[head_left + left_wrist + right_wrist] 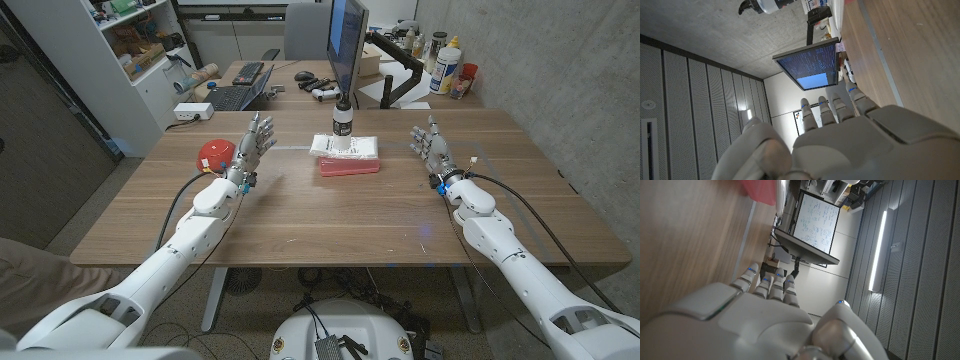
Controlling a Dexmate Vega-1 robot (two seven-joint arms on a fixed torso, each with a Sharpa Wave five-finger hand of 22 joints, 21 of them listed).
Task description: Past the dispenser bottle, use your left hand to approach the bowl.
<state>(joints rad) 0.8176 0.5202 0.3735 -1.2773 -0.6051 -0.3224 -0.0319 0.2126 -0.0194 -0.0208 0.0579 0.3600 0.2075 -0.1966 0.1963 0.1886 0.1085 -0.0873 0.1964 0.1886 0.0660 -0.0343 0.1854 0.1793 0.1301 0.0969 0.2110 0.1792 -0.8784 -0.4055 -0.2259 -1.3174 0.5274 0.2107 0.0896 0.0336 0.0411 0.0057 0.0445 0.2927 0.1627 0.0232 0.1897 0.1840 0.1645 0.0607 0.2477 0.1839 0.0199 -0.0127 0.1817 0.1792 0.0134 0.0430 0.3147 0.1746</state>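
The red bowl (214, 154) sits on the left part of the wooden table (330, 220), toward the far side. The left hand (254, 140) is raised just to the right of the bowl, close beside it, fingers straight and spread a little, holding nothing; whether it touches the bowl cannot be told. In the left wrist view the same hand (840, 135) shows its fingers (832, 107) extended side by side with nothing between them.

The bottle (342, 120), with a dark cap and dark label, stands at the table's far middle, well to the right of the left hand. It stands on a white packet (345, 146), which lies on top of a flat red box (349, 165).

The right hand (430, 148) is raised over the right part of the table, well apart from the bottle, fingers straight and slightly apart, empty. The right wrist view shows this hand (760, 315) likewise, fingers extended.

Beyond the table a monitor (346, 40) stands on a second desk.
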